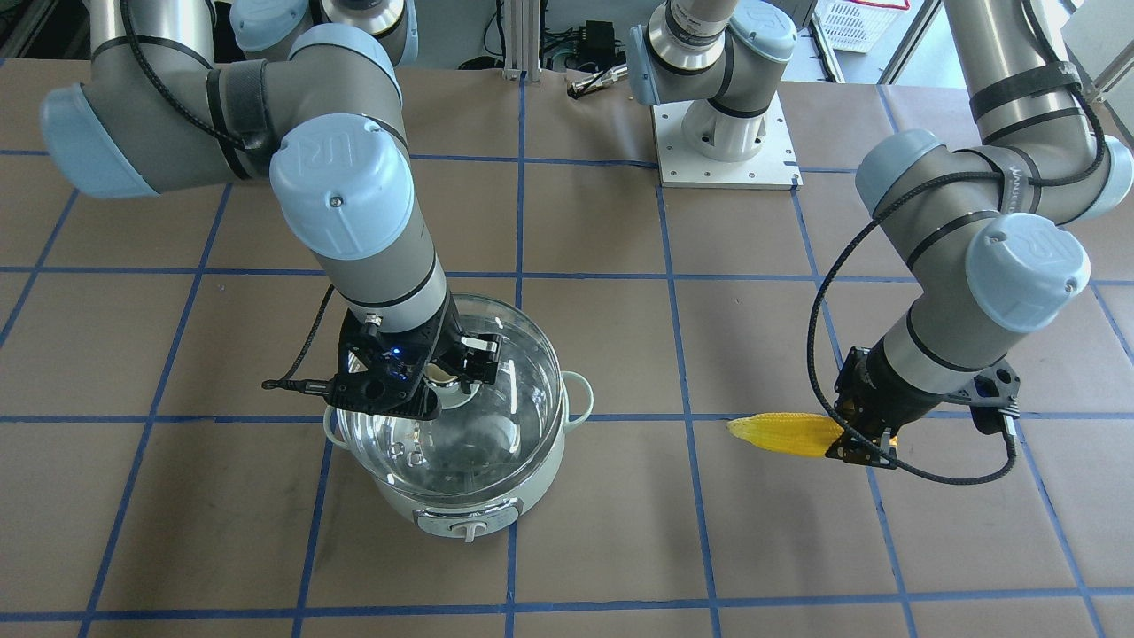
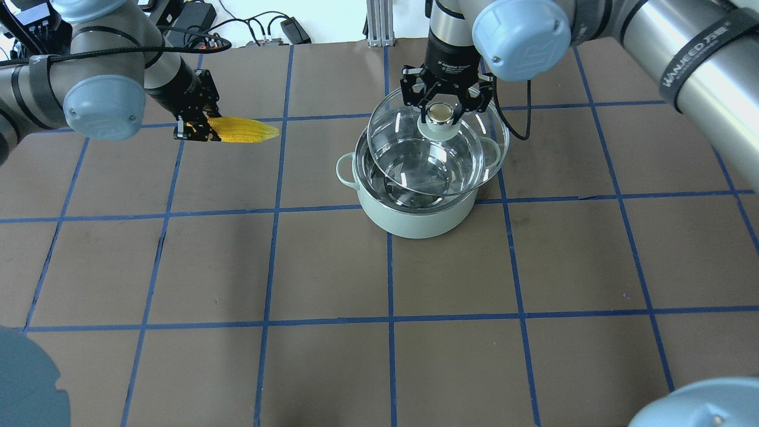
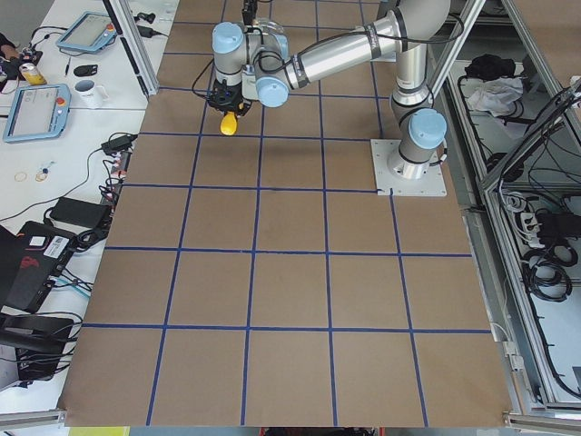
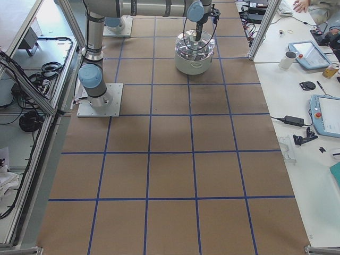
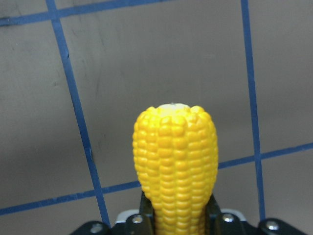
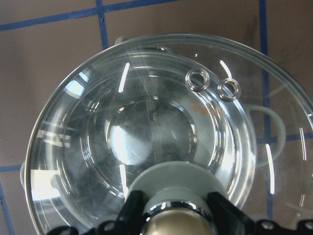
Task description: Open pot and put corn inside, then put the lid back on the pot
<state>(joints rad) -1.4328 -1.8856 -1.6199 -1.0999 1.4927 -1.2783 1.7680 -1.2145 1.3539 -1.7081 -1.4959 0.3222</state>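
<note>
The pale mint pot (image 2: pixel 415 220) stands right of the table's middle, with its knob panel (image 1: pixel 468 525) facing the operators' side. My right gripper (image 2: pixel 440 111) is shut on the knob of the clear glass lid (image 2: pixel 409 163) and holds it tilted just above the pot's open rim, shifted toward the robot. In the right wrist view the lid (image 6: pixel 146 127) fills the frame, with the pot's steel inside showing through it. My left gripper (image 2: pixel 198 127) is shut on the thick end of the yellow corn (image 2: pixel 244 130). It holds the corn level above the table, tip toward the pot, and the cob also shows in the left wrist view (image 5: pixel 175 161).
An arm's white base plate (image 1: pixel 725 146) sits at the robot's edge of the table, with a small tool (image 1: pixel 598 80) beside it. Side benches hold tablets and a mug (image 4: pixel 289 58). Blue tape lines grid the brown table (image 2: pixel 332 267).
</note>
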